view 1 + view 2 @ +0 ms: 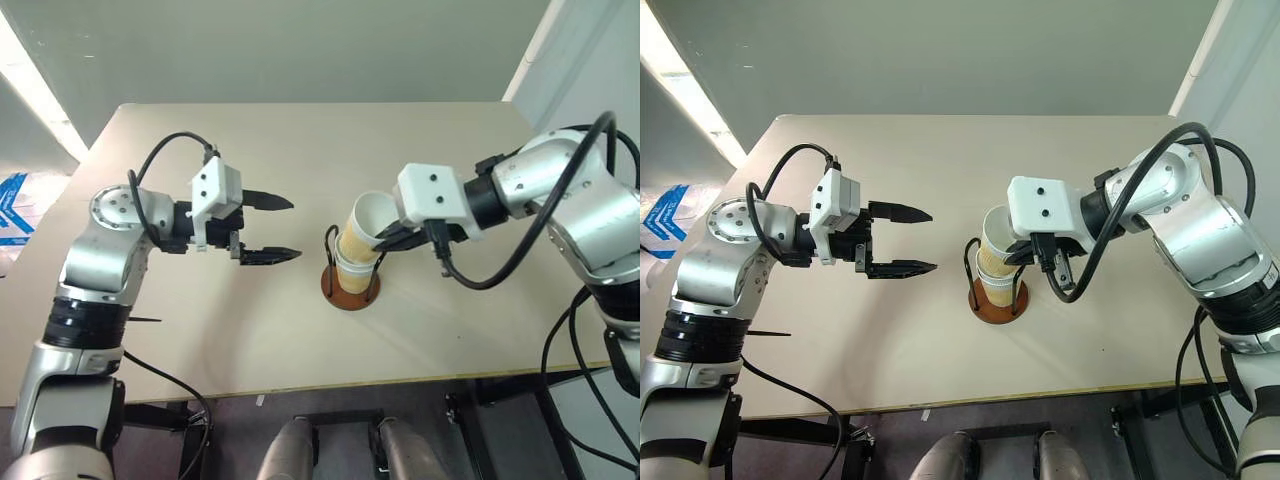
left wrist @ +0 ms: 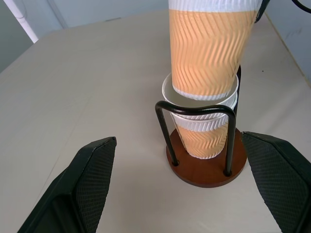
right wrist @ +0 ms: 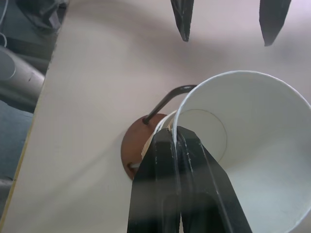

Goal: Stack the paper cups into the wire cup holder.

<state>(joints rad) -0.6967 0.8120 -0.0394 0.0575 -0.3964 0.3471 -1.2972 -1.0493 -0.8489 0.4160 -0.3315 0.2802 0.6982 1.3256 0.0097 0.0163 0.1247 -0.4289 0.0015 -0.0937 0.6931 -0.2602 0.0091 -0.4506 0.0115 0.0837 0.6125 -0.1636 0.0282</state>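
Wire cup holder [image 1: 350, 285]: sitting mid-table, nested paper cups [image 2: 204, 136] already standing inside its loops.
Right gripper [image 1: 392, 240]: pinching the rim wall of the tilted top cup [image 1: 362, 228], lowering it into the stack.
Left gripper [image 1: 283, 228]: hovering beside the holder, fingers spread, holding nothing.
Handling: the cup is looking light, thin and crushable; gripping lightly at the stiffer rolled rim seems safest.

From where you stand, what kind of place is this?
Probably a lab or test room, not a home: a plain beige table before bare grey walls, holding just tan ribbed paper cups in a black wire cup holder with a round reddish-brown base.
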